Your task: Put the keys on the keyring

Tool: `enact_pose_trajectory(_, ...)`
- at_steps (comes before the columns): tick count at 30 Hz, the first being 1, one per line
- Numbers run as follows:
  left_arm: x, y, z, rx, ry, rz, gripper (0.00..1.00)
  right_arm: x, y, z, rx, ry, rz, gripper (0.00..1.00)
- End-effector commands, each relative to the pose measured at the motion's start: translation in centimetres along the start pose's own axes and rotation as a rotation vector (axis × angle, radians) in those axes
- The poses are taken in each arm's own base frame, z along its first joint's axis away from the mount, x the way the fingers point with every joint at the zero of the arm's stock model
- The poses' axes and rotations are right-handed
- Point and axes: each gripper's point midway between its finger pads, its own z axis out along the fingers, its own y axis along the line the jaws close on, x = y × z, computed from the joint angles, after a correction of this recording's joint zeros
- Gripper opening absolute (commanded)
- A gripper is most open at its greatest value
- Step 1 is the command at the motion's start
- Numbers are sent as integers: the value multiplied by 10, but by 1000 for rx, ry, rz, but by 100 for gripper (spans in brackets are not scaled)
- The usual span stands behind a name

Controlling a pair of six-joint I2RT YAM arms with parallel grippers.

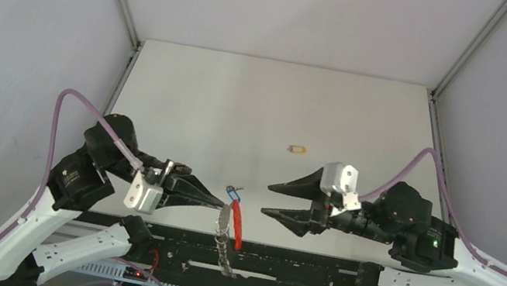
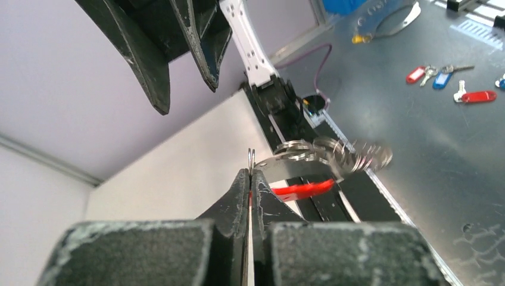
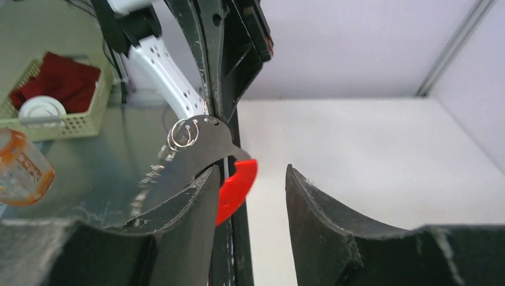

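My left gripper (image 1: 223, 201) is shut on the top end of the keyring (image 1: 224, 224). The keyring is a grey curved plate with wire clips and a red band (image 1: 237, 228), and it hangs in the air above the near table edge. A blue tag (image 1: 231, 192) lies on the table, far below the left fingertips. The yellow-orange key (image 1: 296, 149) lies on the table further back. My right gripper (image 1: 266, 199) is open and empty, just right of the keyring. The left wrist view shows shut jaws (image 2: 251, 174) on the keyring (image 2: 309, 162). The right wrist view shows open jaws (image 3: 250, 176) facing the keyring (image 3: 199, 149).
A black rail (image 1: 292, 264) runs along the near table edge. Off the table, spare tagged keys (image 2: 440, 77) lie on a metal surface. A basket with red cloth (image 3: 56, 98) and an orange bottle (image 3: 21, 170) stand beside the table.
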Motion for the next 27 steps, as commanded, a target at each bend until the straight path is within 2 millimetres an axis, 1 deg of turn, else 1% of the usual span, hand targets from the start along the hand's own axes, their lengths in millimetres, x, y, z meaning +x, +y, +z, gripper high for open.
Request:
enact_pose_trajectory(1,-28,2,5,32,-119,39,0,-32,8,5,-51,-204,-73,52)
enact_pose_trajectory(7,-25,5,6,22,-113,59,0,-33,22,16,-131,-229,-118,51)
enact_pose_trajectory(9,-21,4,5,12,-104,71,0,-39,24,18,-142,-256,-128,50)
enact_pose_trajectory(11,-14,3,4,5,-81,104,0,-40,20,19,-119,-258,-116,50)
enact_pose_trajectory(12,-8,2,3,6,-62,117,0,-39,11,20,-74,-251,-89,50)
enact_pose_trajectory(13,-2,0,2,7,-41,127,0,-37,-2,20,-14,-239,-55,50)
enact_pose_trajectory(15,14,-5,1,17,9,130,0,-23,-51,21,182,-196,57,57)
enact_pose_trajectory(16,21,-7,0,20,30,117,0,-6,-78,21,275,-145,130,58)
enact_pose_trajectory(17,27,-9,0,20,47,102,0,11,-102,19,355,-105,209,58)
enact_pose_trajectory(19,38,-14,0,23,67,73,0,46,-157,9,559,-46,389,57)
enact_pose_trajectory(21,44,-18,0,28,73,49,0,88,-201,-2,723,38,488,59)
enact_pose_trajectory(24,52,-21,1,25,87,-12,0,146,-246,-9,863,159,568,60)
enact_pose_trajectory(26,56,-23,2,27,94,-57,0,182,-269,-7,919,222,599,60)
enact_pose_trajectory(27,59,-24,2,27,98,-81,0,203,-279,-4,942,265,596,60)
